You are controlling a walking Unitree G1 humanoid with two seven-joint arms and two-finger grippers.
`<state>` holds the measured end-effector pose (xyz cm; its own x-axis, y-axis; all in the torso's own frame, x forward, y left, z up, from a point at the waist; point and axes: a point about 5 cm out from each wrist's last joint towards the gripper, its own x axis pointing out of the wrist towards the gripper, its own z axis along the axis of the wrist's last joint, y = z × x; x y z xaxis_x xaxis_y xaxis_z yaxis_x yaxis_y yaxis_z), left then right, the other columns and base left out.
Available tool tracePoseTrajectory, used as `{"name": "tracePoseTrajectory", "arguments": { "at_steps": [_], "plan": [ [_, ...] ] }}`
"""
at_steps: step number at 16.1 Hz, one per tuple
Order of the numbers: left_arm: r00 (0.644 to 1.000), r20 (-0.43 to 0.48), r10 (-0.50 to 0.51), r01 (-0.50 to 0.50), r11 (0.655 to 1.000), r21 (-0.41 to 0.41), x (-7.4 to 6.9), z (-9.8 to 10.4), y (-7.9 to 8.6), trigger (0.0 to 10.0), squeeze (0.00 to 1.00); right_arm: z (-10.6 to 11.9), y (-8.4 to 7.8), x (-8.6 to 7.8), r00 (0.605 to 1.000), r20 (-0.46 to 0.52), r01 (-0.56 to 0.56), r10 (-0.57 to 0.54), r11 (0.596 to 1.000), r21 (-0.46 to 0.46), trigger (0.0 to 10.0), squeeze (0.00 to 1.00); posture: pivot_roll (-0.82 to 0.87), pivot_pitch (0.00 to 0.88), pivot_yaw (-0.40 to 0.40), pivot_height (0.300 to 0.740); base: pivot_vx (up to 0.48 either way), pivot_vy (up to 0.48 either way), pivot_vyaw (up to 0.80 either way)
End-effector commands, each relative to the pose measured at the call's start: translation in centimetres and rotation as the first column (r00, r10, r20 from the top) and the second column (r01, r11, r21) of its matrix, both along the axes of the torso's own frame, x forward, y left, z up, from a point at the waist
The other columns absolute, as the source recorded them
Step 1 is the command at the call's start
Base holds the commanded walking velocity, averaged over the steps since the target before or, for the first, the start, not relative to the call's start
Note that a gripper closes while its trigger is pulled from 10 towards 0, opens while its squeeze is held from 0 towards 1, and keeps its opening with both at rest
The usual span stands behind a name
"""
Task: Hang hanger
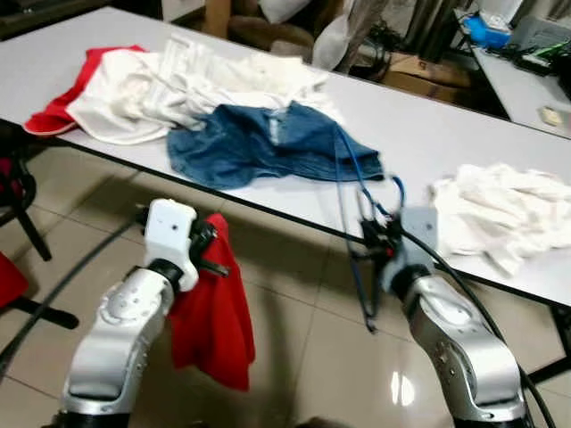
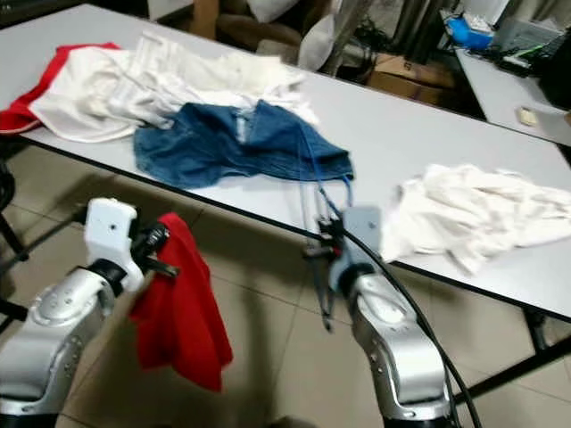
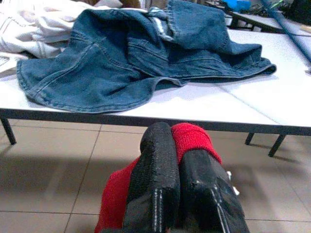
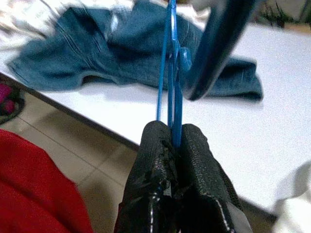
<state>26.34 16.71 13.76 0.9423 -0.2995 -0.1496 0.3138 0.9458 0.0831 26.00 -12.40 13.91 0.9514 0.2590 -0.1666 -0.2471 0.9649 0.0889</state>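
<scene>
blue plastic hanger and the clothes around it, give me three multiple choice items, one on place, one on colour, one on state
1. Where does the blue denim garment lie?
A. on the tiled floor
B. on the white table
C. over a chair

2. What colour is the cloth held by the left gripper?
A. red
B. green
C. yellow

3. How do the right gripper's fingers stand?
A. wide open
B. shut on nothing
C. shut on the blue plastic hanger

Answers:
1 B, the denim is spread on the tabletop near its front edge.
2 A, the red cloth hangs from the closed fingers.
3 C, the right wrist view shows the hanger pinched between the fingers.
</scene>
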Motion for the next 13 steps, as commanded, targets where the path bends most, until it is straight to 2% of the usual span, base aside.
{"name": "tracePoseTrajectory", "arguments": {
  "at_steps": [1,7,8,11,13],
  "plan": [
    [0.999,0.000,-0.042,0.042,0.999,-0.002,0.0,-0.2,-1.0,10.0,0.00,0.0,-1.0,-0.2,0.999,-0.002,0.038,-0.039,0.999,-0.029,10.0,0.00,-0.11,0.018,-0.083,0.740,0.000,-0.311,0.00],
    [0.998,0.001,-0.069,0.069,0.997,0.017,0.4,-0.3,-0.9,10.0,0.00,-0.8,-1.8,-1.6,0.997,-0.017,0.079,-0.079,0.997,-0.016,10.0,0.00,-0.12,0.000,-0.053,0.740,0.000,-0.311,0.00],
    [0.998,0.015,-0.068,0.068,0.998,0.019,0.6,-0.3,-1.0,10.0,0.00,-1.0,-1.7,-1.7,0.997,-0.017,0.080,-0.080,0.997,0.003,10.0,0.00,-0.12,0.000,-0.054,0.740,0.000,-0.281,-0.80],
    [0.998,0.018,-0.053,0.054,0.998,-0.035,0.9,-0.1,-1.0,10.0,0.00,-0.9,-1.6,-1.6,0.997,-0.001,0.079,-0.079,0.997,0.004,10.0,0.00,-0.12,0.000,-0.047,0.740,0.000,0.000,-0.80],
    [0.999,0.020,-0.041,0.042,0.999,-0.027,1.4,-0.1,-0.7,10.0,0.00,-0.9,-1.8,-1.5,0.995,0.011,0.100,-0.100,0.995,0.015,10.0,0.00,-0.12,0.000,-0.041,0.740,0.000,0.480,-0.80]
  ]
}}
